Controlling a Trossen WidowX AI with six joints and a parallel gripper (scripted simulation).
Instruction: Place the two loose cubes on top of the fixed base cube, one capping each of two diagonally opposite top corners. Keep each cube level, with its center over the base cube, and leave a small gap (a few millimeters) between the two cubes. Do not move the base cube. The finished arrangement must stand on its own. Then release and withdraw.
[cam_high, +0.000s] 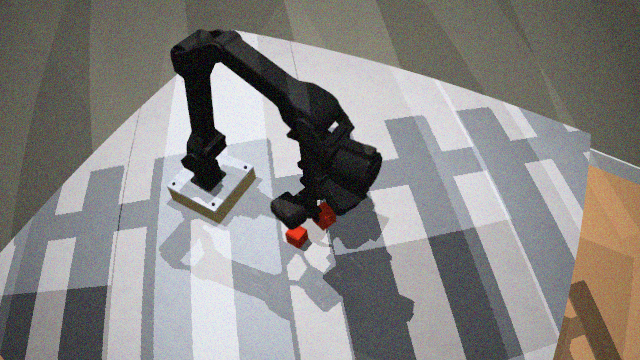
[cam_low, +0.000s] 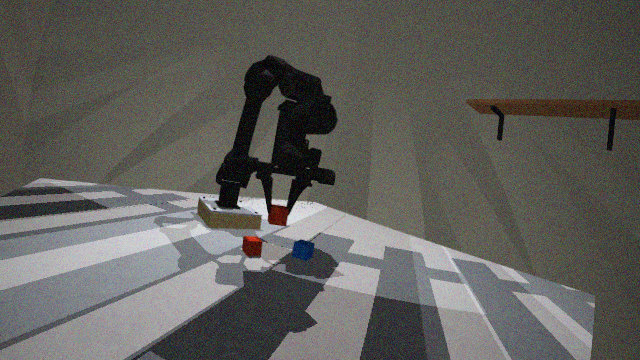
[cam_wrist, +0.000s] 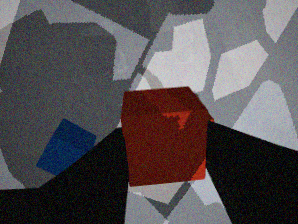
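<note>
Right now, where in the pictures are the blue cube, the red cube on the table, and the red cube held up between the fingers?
Blue cube (cam_low: 303, 250) (cam_wrist: 65, 146): exterior and wrist views, its sides.
Red cube on the table (cam_high: 297, 236) (cam_low: 252, 247): top and exterior views, its body.
Held red cube (cam_high: 324, 216) (cam_low: 278, 215) (cam_wrist: 165, 149): all views, its side.

A pale table (cam_high: 225, 320) (cam_low: 440, 325) (cam_wrist: 187, 60) spreads across the views, its top crossed by bands of bright light and grey shadow, with thin dark lines running over parts of it. Behind it in the exterior view stands a dull grey-brown wall (cam_low: 400, 60), streaked with faint slanting light. At the right, a brown shelf (cam_low: 555, 109) juts into view above table height, with two dark brackets (cam_low: 500, 125) (cam_low: 611, 131) below its board. In the top view, an orange-brown surface (cam_high: 607, 220) lies beyond the table's right edge, darker shadows across its lower part and a pale strip (cam_high: 617, 160) along its upper edge.
</note>
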